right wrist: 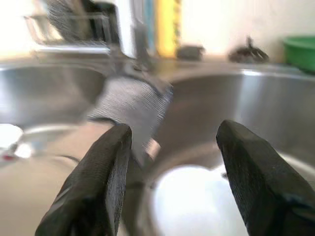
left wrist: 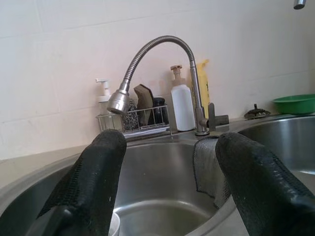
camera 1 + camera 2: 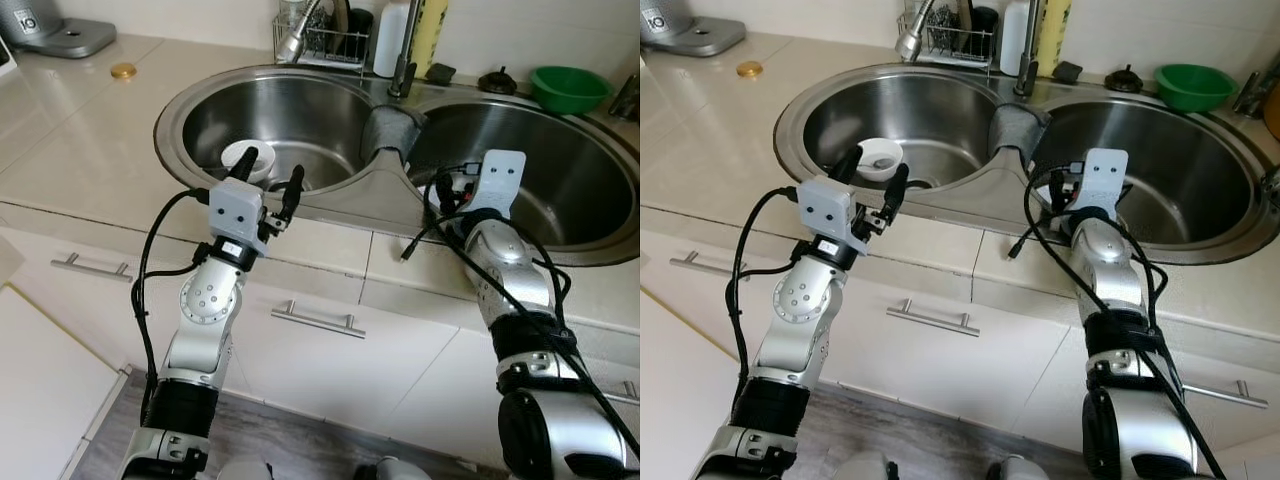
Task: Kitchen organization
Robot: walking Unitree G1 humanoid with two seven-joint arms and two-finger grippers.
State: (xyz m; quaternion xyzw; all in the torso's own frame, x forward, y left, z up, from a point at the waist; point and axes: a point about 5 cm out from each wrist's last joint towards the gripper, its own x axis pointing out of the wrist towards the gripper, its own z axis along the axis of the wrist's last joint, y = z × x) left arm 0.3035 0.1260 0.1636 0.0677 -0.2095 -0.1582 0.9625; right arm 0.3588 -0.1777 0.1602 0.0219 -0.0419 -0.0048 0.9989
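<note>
Counter [image 3: 90, 150]: pale and glossy, with a double steel sink [image 3: 385, 195] set into it. A small gold disc [image 3: 123, 71] lies on the counter at far left, near the base of a grey appliance [image 3: 60, 35].

Left hand [image 3: 270, 180]: held at the near rim of the left basin, fingers spread apart and holding nothing. In the left wrist view the two black fingers [image 2: 93, 182] frame the basin interior.

Bowl [image 3: 245, 160]: white, resting on the floor of the left basin just beyond the left hand, apart from the fingers.

Faucet [image 2: 147, 64]: gooseneck type, rising behind the divider, with the spray head hanging over the left basin. A wire rack [image 3: 325, 42] behind the sink holds a sponge and scrubbers. Beside it stand a white pump bottle [image 2: 183, 105] and a yellow bottle [image 3: 428, 35].

Cloth [image 3: 385, 130]: grey, draped over the divider between the two basins.

Right hand [image 1: 172, 182]: reaches over the near rim of the right basin, fingers spread with nothing between them. In the eye views its white camera housing hides the fingertips. The right wrist view is blurred; a pale round shape lies beneath the fingers, and what it is cannot be told.

Green bowl [image 3: 570, 88]: on the counter behind the right basin, next to a dark sink stopper [image 3: 497, 80].

Below the counter: white cabinet fronts with bar handles [image 3: 312, 318].
</note>
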